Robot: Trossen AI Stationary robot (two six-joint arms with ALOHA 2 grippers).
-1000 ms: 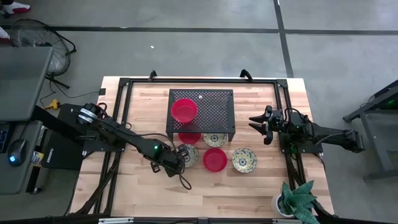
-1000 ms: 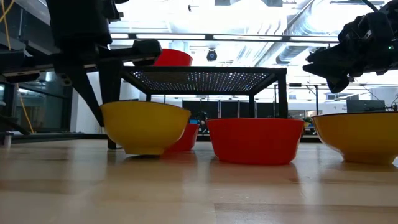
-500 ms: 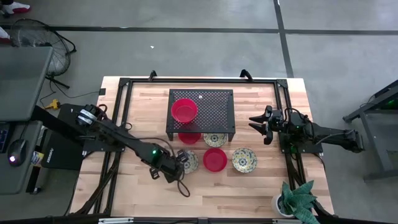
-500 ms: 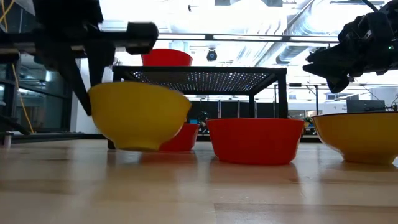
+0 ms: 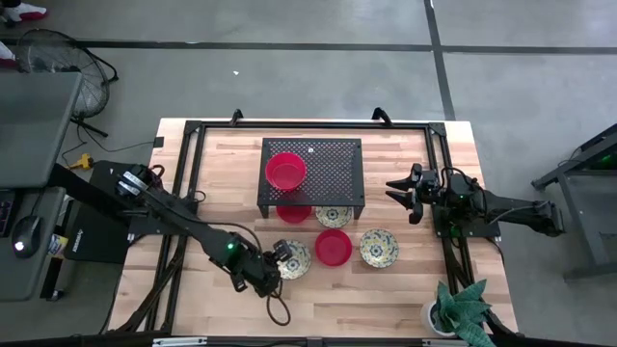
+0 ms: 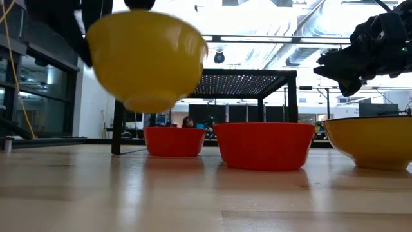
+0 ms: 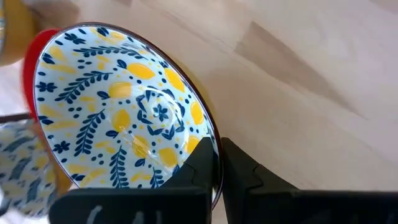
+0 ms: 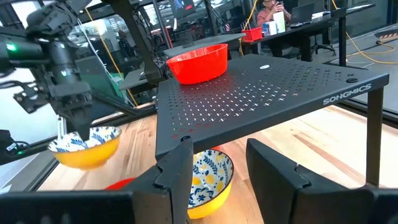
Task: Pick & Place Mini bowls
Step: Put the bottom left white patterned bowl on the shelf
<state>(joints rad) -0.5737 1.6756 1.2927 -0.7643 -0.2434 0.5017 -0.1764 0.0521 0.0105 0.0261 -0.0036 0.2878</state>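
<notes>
My left gripper [image 5: 278, 256] is shut on a mini bowl [image 5: 294, 259], yellow outside with a blue-yellow floral inside [image 7: 118, 112]. The bowl hangs above the table [image 6: 147, 58] near the front middle. Another floral mini bowl [image 5: 379, 248] and a red one [image 5: 334, 247] rest on their bases on the table. A third floral bowl [image 5: 333, 216] and a red bowl [image 5: 294, 212] sit partly under the black rack [image 5: 328, 173]. One more red bowl [image 5: 285, 172] sits on the rack's top. My right gripper [image 5: 400, 193] waits open at the table's right side. My left gripper pinches the bowl's rim [image 7: 208, 134], one finger [image 7: 200, 163] inside the bowl and the other finger [image 7: 245, 171] outside its wall. The fingers slant down from the table's left near side. The bowl is lifted clear of the table, mouth up and slightly tilted.
A black frame [image 5: 193, 173] runs round the wooden table top. A potted plant [image 5: 461, 310] stands at the near right corner. Bare wood [image 5: 366, 299] lies along the near edge, in front of the bowls.
My left gripper has risen and moved toward the table's near edge, staying shut on the floral bowl. The bowl stood on the table a second ago; it has tipped, come off the wood and now hangs clear above it.
</notes>
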